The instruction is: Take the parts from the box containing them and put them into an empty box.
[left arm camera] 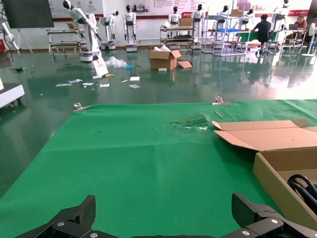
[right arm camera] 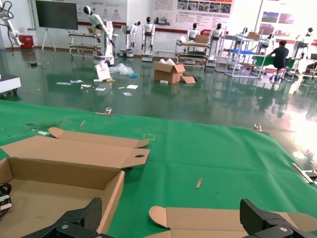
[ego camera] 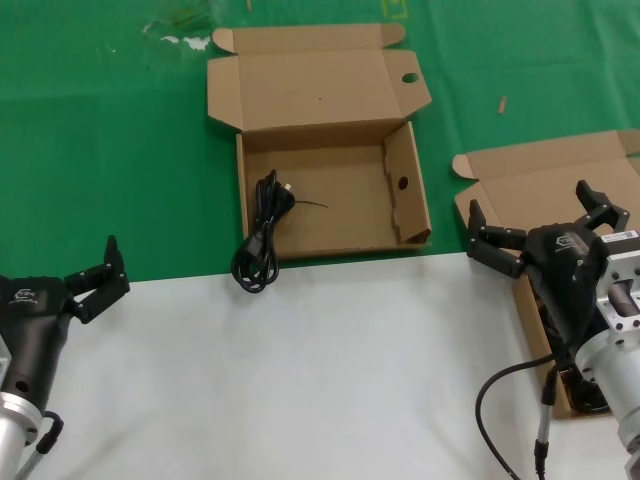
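Observation:
The empty box [ego camera: 340, 215] with finger holes lies open at mid-table. One black cable [ego camera: 258, 250] hangs over its front left corner, plug end inside, loop outside on the table. The box containing the parts [ego camera: 545, 170], with a plain lid, lies at the right, mostly hidden under my right arm; dark cables [ego camera: 590, 397] show at its near end. My right gripper [ego camera: 530, 200] is open and empty above this box. My left gripper [ego camera: 92, 272] is open and empty at the left, apart from both boxes. The right wrist view shows the holed lid [right arm camera: 74, 151] and the plain lid [right arm camera: 223, 220].
A green mat [ego camera: 100, 150] covers the far half of the table, a white surface [ego camera: 300, 380] the near half. A small wooden chip [ego camera: 503, 103] and white scraps [ego camera: 185, 41] lie on the mat. The left wrist view shows the holed box's wall [left arm camera: 277, 186] and the cable [left arm camera: 303, 186].

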`<state>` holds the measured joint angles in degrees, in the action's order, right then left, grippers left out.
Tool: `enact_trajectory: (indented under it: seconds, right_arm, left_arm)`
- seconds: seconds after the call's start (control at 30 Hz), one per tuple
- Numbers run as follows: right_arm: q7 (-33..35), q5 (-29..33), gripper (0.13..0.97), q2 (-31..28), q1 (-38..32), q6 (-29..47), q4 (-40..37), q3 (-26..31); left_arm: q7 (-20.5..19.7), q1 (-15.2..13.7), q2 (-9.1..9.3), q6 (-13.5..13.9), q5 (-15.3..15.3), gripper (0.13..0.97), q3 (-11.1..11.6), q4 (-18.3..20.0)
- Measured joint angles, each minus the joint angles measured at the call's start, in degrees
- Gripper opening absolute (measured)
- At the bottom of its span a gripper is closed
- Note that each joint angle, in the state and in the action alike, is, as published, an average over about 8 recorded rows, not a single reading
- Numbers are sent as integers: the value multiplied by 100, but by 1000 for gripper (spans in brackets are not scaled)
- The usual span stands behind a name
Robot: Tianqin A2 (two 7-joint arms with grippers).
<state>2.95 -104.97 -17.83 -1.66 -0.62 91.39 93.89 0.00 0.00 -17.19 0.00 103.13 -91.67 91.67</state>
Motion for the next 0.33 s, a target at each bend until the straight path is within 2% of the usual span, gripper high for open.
enact_trajectory:
  seconds: [0.33]
  right_arm:
    - [0, 0, 966, 0, 0, 0, 0, 0]
  left_arm:
    - [0, 0, 0, 0, 0, 966, 0, 0]
